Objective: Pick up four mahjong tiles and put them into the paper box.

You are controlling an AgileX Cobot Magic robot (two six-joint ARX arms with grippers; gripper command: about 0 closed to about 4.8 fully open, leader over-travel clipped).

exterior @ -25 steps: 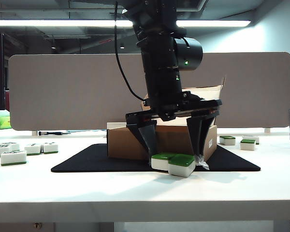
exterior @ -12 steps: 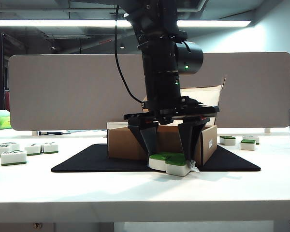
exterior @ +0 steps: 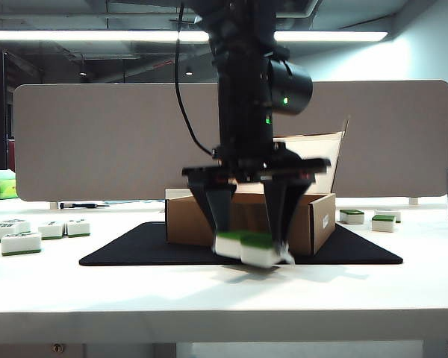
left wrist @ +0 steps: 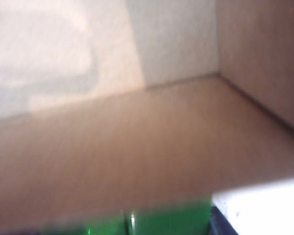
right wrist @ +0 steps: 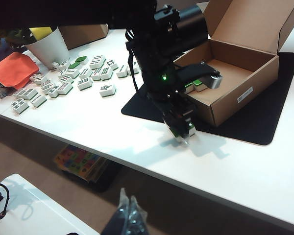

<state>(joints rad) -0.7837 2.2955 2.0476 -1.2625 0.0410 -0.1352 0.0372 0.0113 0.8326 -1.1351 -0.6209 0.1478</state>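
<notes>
My left gripper (exterior: 246, 237) hangs in front of the paper box (exterior: 313, 216), shut on two green-backed mahjong tiles (exterior: 245, 247) held side by side just above the table edge of the black mat. The left wrist view shows only the tiles' green backs (left wrist: 166, 221) against the brown box wall (left wrist: 137, 147). In the right wrist view the same gripper (right wrist: 183, 131) holds the tiles (right wrist: 190, 129) beside the open box (right wrist: 245, 83), where more green-topped tiles (right wrist: 197, 84) lie inside. My right gripper (right wrist: 129, 211) stays off the table over the floor, fingertips together, holding nothing.
A black mat (exterior: 134, 250) lies under the box. Loose tiles sit at the left (exterior: 21, 241) and right (exterior: 381, 221) of the table; several white-faced ones (right wrist: 78, 78) spread near a white cup (right wrist: 51, 46) and an orange cloth (right wrist: 14, 68). A grey divider (exterior: 97, 142) stands behind.
The left gripper's fingers have closed in on the two tiles, then lifted them off the table and shifted slightly left. The right arm has not moved.
</notes>
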